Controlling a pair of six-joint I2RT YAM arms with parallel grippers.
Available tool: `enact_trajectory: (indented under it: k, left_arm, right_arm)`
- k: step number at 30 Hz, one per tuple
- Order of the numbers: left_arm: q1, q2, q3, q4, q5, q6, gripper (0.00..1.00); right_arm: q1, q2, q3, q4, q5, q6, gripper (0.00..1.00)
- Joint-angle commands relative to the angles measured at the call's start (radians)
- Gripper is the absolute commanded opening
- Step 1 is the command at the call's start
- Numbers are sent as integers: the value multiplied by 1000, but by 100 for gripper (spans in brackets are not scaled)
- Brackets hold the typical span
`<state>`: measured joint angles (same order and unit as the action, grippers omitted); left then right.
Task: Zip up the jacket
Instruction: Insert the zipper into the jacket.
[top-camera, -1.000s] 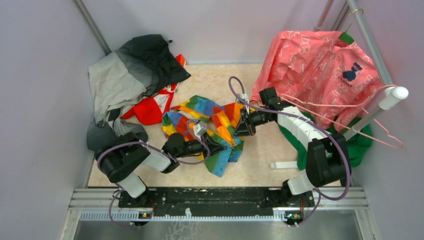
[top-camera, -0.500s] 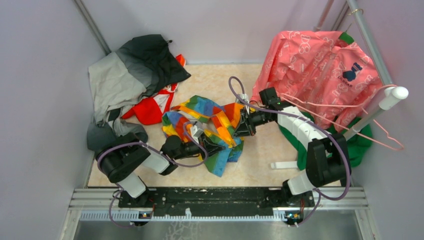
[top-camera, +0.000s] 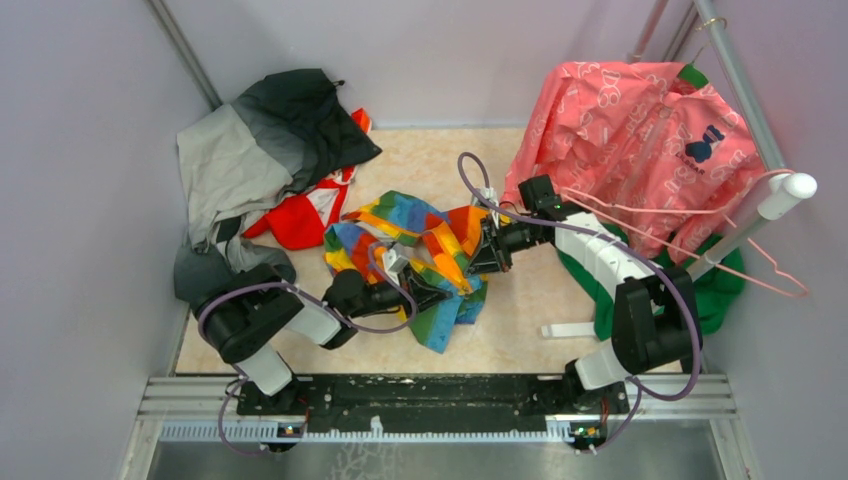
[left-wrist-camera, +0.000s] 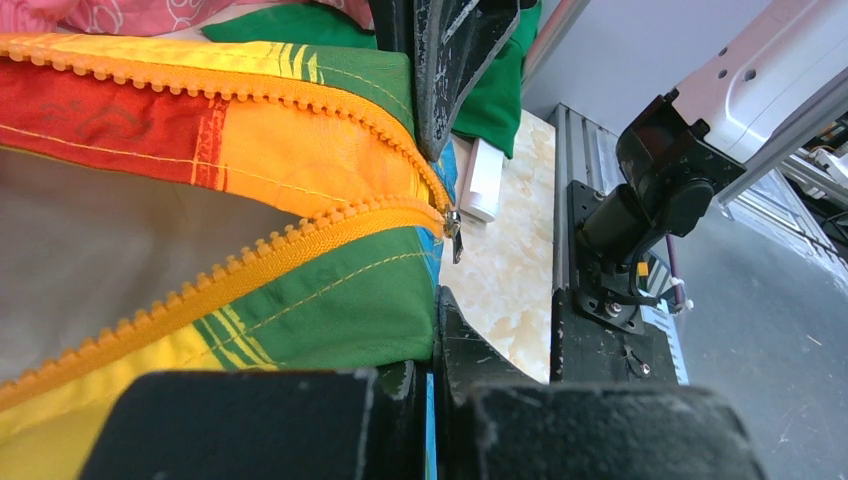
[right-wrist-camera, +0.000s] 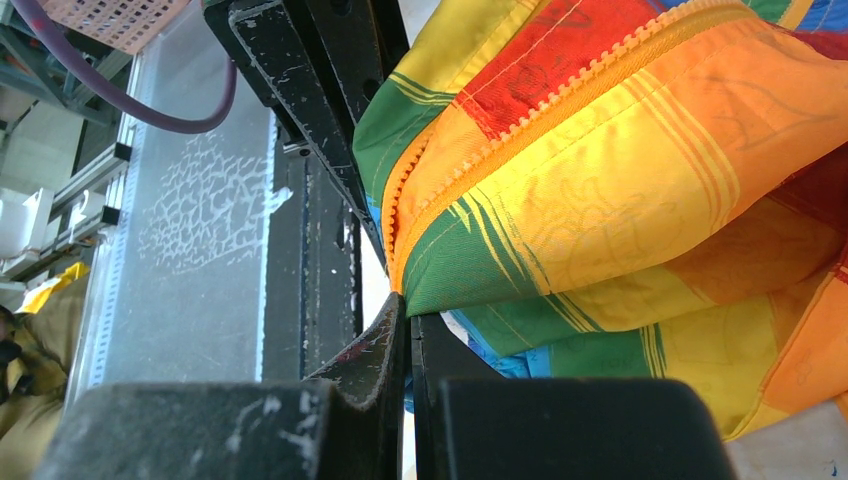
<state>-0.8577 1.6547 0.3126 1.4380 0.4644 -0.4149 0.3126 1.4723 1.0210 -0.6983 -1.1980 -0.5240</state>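
Observation:
The rainbow-striped jacket (top-camera: 400, 225) lies crumpled in the middle of the table. My left gripper (top-camera: 440, 290) is shut on its lower edge near the bottom of the orange zipper (left-wrist-camera: 300, 245); green and blue cloth sits between the jaws in the left wrist view (left-wrist-camera: 437, 300). The metal slider (left-wrist-camera: 452, 222) sits at the bottom, where the two tooth rows meet; above it they spread apart over the pale lining (left-wrist-camera: 90, 260). My right gripper (top-camera: 482, 262) is shut on the jacket's hem close by (right-wrist-camera: 405, 300), just beside the left gripper's fingers (right-wrist-camera: 320, 110).
A grey-and-black jacket (top-camera: 250, 150) and a red garment (top-camera: 300, 220) lie at the back left. A pink patterned garment (top-camera: 640, 130) hangs on a rack at the right, over green cloth (top-camera: 720, 290). A white object (top-camera: 568, 329) lies near the right arm's base.
The left wrist has stayed in place. Both grippers keep their hold on the jacket, which has hardly moved.

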Motion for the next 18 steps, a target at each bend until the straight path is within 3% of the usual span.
enact_trajectory:
  k: [1, 18]
  left_arm:
    - [-3, 13, 25, 64, 19, -7, 0]
    - [-3, 22, 28, 41, 55, -16, 0]
  right_arm:
    - [8, -21, 21, 6, -49, -26, 0]
    - [8, -23, 22, 6, -51, -25, 0]
